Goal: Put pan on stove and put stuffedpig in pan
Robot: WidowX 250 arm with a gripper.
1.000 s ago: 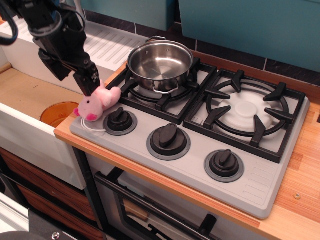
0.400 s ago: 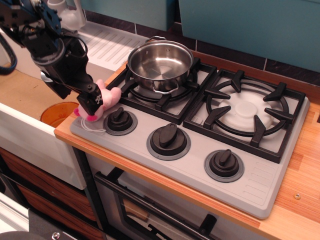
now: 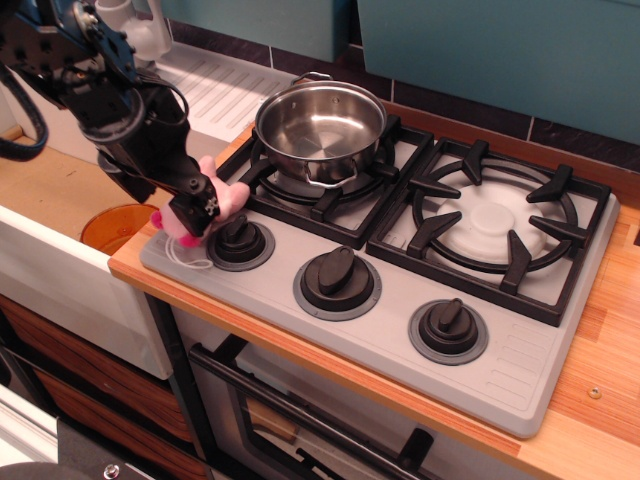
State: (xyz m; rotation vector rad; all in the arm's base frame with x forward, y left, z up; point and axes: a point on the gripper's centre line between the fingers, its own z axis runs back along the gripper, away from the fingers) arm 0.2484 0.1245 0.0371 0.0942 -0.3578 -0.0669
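Observation:
The shiny steel pan (image 3: pixel 320 125) stands upright and empty on the left burner of the grey stove (image 3: pixel 400 325). The pink stuffedpig (image 3: pixel 228 196) lies on the stove's front left corner, beside the left knob (image 3: pixel 240 240). My black gripper (image 3: pixel 195 213) has come down over the pig's head and covers most of it. Pink plush shows on both sides of the fingers. The pig's white string (image 3: pixel 183 262) lies on the stove. I cannot see whether the jaws are closed on the pig.
The right burner (image 3: pixel 495 225) is bare. Two more knobs (image 3: pixel 337 280) sit along the stove front. A white sink (image 3: pixel 60 270) with an orange disc (image 3: pixel 112 225) in it lies to the left. A white ribbed drainboard (image 3: pixel 215 90) is behind it.
My gripper has moved down and to the right, from above the pig onto its head. The pig has shifted slightly to the right, and the pan has stayed in place.

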